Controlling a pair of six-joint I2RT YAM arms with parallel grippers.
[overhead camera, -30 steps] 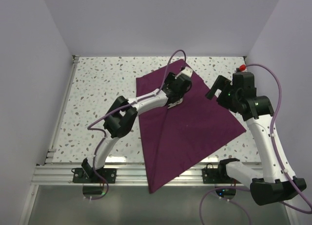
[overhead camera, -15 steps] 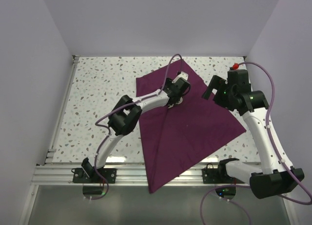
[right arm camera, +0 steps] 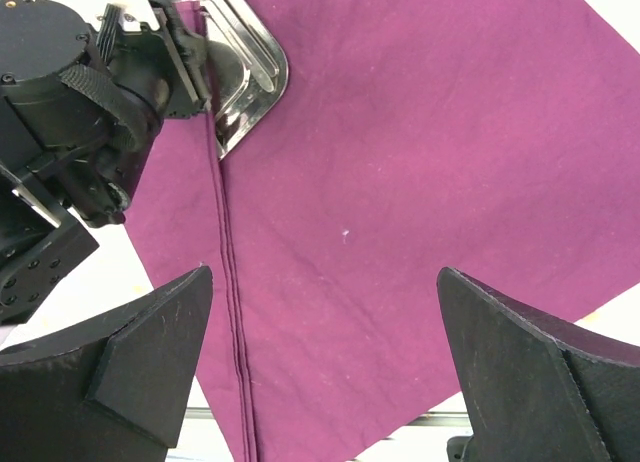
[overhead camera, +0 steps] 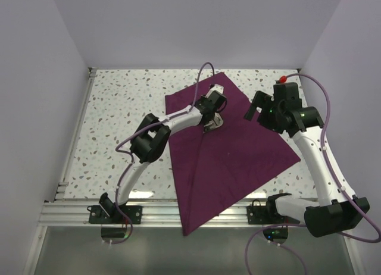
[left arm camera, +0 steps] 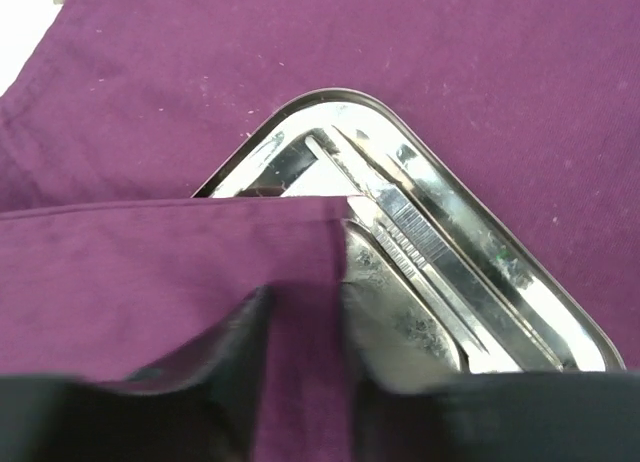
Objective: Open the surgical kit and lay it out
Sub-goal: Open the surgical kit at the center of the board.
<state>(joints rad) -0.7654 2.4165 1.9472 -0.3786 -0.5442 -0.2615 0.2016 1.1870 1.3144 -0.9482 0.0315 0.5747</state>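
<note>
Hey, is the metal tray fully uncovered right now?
No, a fold of the purple cloth lies over part of the tray.

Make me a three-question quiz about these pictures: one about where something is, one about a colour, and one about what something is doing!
1. Where is the steel tray?
A. On the cloth wrap, partly under a fold of it
B. Hanging on the back wall
C. On the bare speckled tabletop

2. What colour is the cloth wrap?
A. Green
B. Dark purple
C. Yellow

3. What is the right end effector doing?
A. Squeezing scissors
B. Lifting the tray
C. Open, holding nothing

Answers:
1 A: the left wrist view shows a fold covering part of the tray.
2 B: it looks purple in every view.
3 C: its fingers are spread wide with only cloth far below.
</note>
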